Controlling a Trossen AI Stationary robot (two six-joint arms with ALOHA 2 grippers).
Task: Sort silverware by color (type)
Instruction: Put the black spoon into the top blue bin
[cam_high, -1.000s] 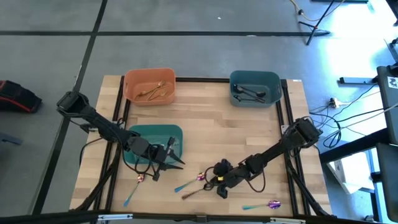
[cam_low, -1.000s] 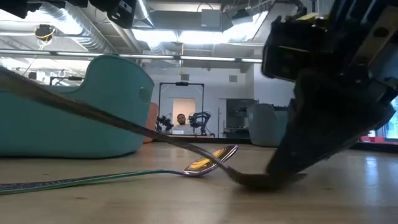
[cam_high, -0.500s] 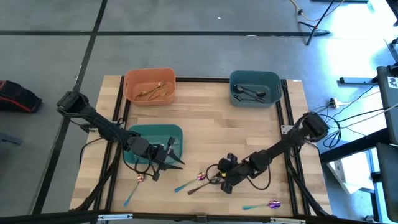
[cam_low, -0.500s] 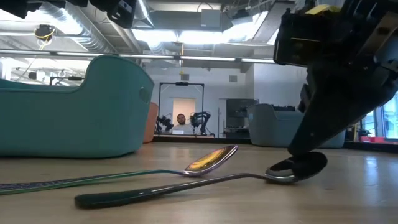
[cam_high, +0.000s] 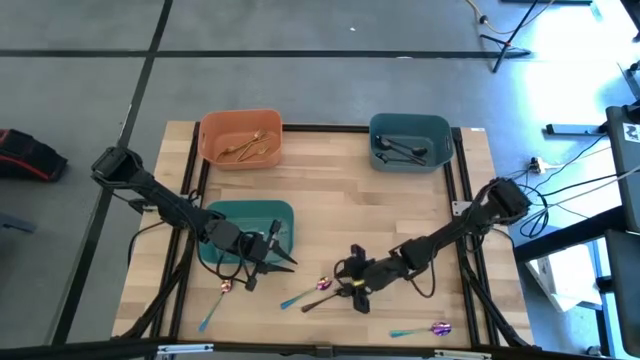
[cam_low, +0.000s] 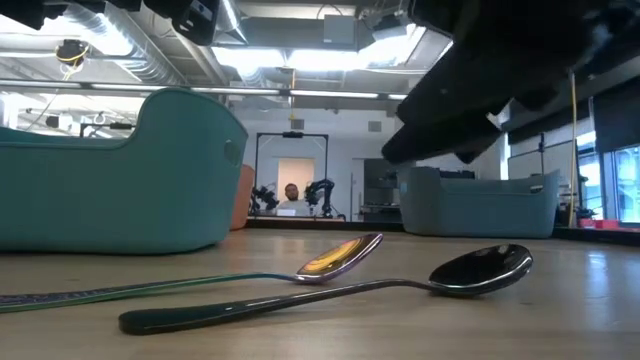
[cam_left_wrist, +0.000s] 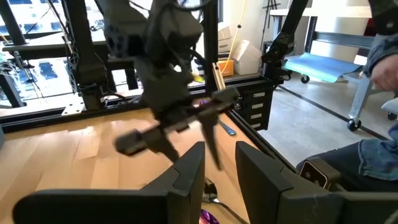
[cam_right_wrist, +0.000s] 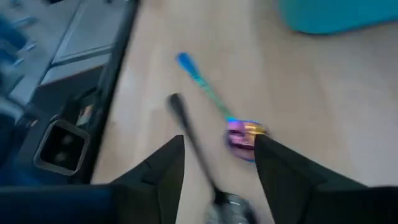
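Black spoon (cam_low: 330, 290) loose beneath open right gripper (cam_high: 357, 287)

Robotics lab: exposed ceiling ducts (cam_low: 300, 30), equipment racks (cam_left_wrist: 74, 56).

A: What changed with my right tool (cam_high: 356, 290)?

B: My jaws had the black spoon (cam_low: 478, 271) clamped, handle tilted up. Now they stand apart, I've lifted off, and the spoon lies flat on the tabletop (cam_high: 340, 190) under me, beside the iridescent spoon (cam_low: 340, 258).
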